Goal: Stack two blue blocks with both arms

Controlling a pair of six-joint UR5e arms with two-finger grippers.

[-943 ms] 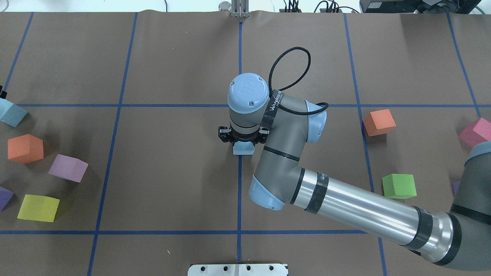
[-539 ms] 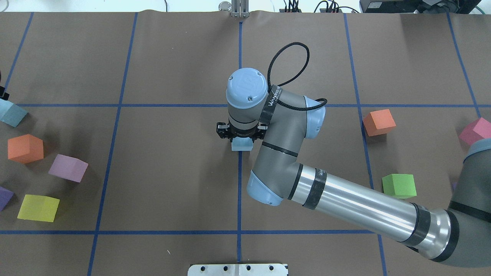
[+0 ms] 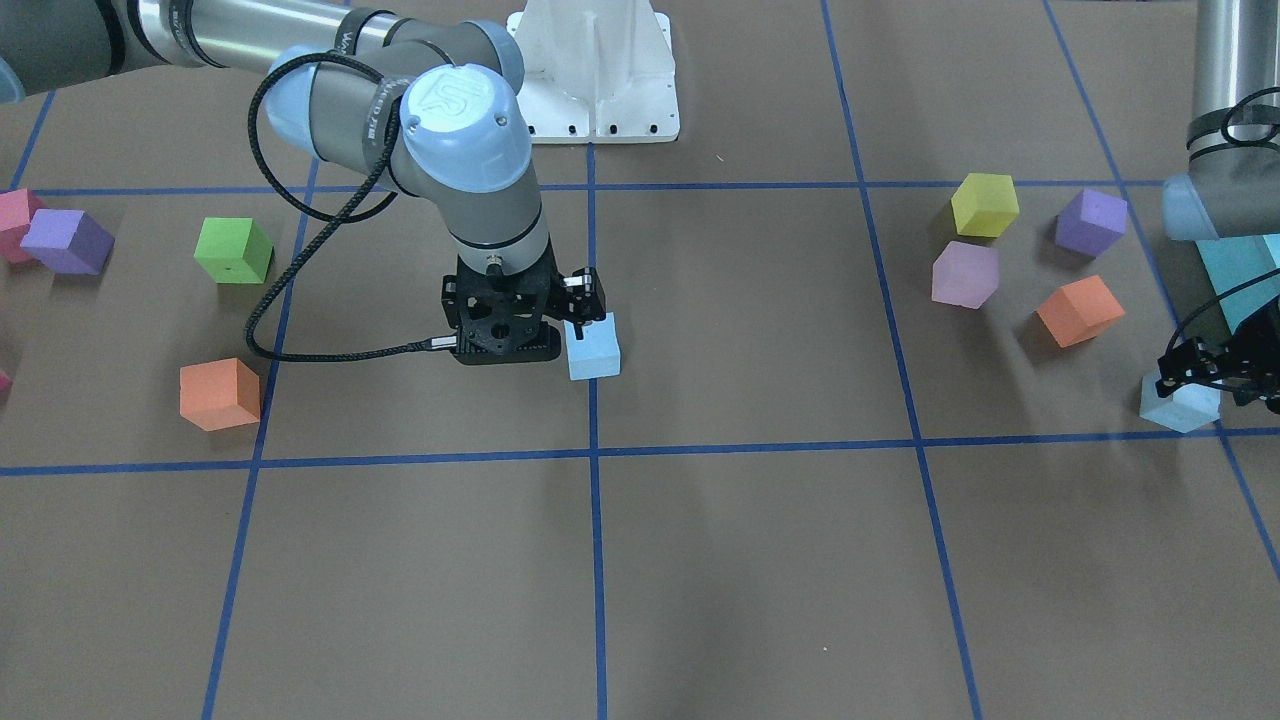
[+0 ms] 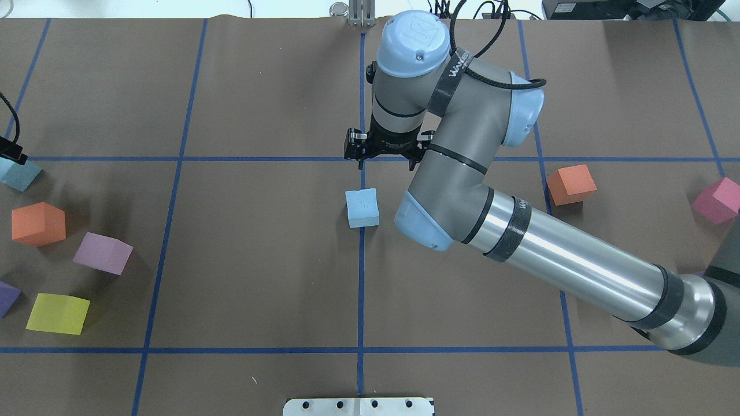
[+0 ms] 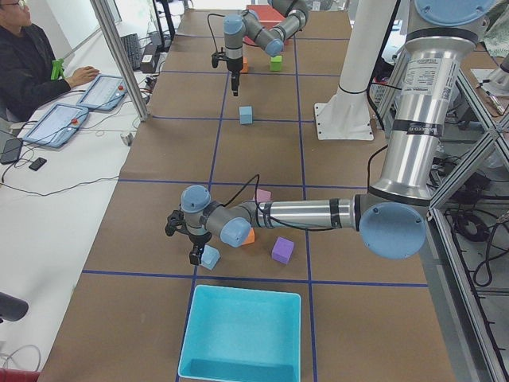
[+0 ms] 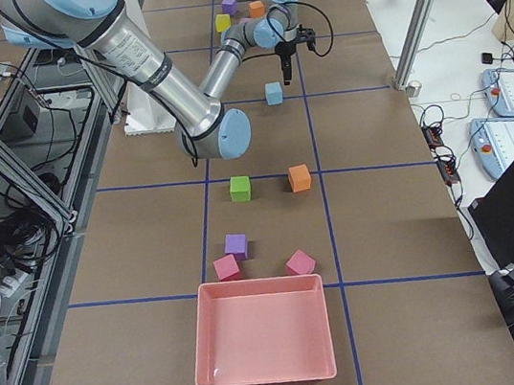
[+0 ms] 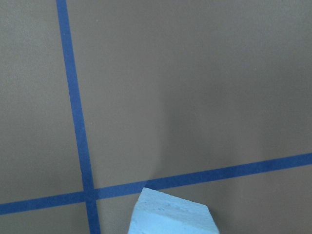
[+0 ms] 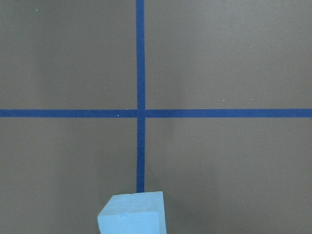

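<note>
One pale blue block (image 4: 362,208) sits free on the table at the centre line, and also shows in the front view (image 3: 593,352). My right gripper (image 4: 385,155) is open and empty, raised above the table on the block's far side. The right wrist view shows only the block's top (image 8: 131,213) at its lower edge. The second blue block (image 3: 1180,405) lies at the table's left end (image 4: 17,173). My left gripper (image 3: 1205,380) hangs just over it with its jaws apart. The left wrist view shows that block (image 7: 170,218) at its bottom edge.
Orange (image 4: 37,224), lilac (image 4: 103,253), yellow (image 4: 58,313) and purple (image 4: 7,297) cubes lie by the left block. Orange (image 4: 571,185), pink (image 4: 717,200) and green (image 3: 233,250) cubes lie on the right. A turquoise bin (image 5: 238,334) and a pink bin (image 6: 263,332) stand at the table's ends.
My right gripper let go of the blue block, rose and moved toward the far side. The block stays on the centre line. My left gripper came further in over its block.
</note>
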